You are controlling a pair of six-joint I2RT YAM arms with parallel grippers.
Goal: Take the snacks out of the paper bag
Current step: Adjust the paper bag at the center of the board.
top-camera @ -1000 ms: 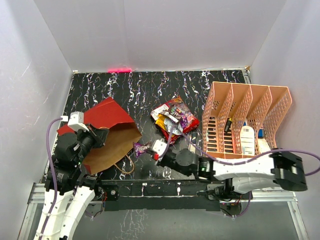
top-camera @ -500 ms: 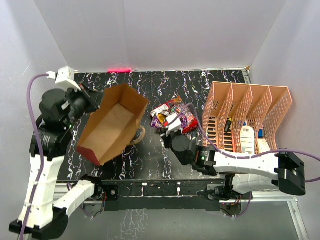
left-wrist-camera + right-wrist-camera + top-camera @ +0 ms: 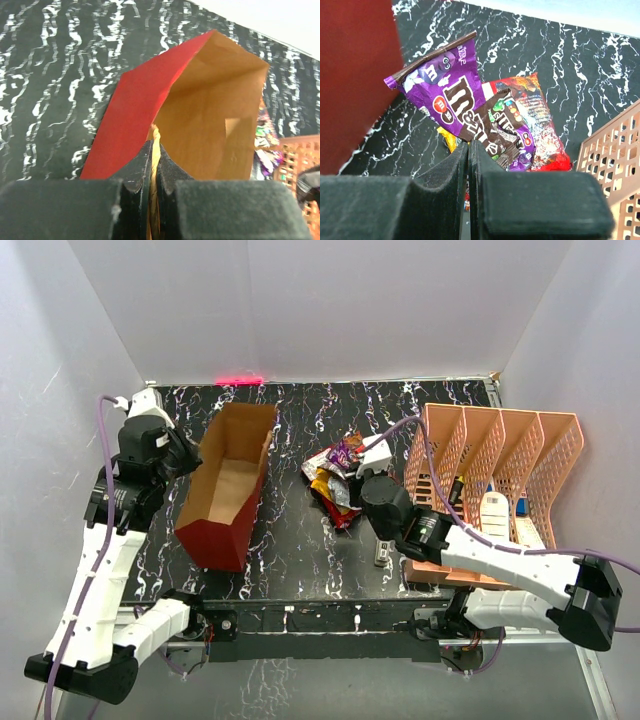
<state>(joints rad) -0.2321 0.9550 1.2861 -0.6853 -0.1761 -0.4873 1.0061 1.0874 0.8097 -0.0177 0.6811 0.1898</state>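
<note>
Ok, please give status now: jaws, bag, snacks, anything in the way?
Left jaws shut on paper bag at cord handle. Right jaws shut on purple M&M's packet, at snack pile. Bag open, no snack visible inside. File rack nearby.

Plain white walls (image 3: 320, 300) on three sides, black white-veined marble tabletop (image 3: 300, 560), red glow (image 3: 238, 379) at back edge.

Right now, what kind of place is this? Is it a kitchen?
Probably not a kitchen. It looks like a robot test booth: plain white walls box in a black marbled table, with a left arm and right arm bolted at its near edge.
</note>
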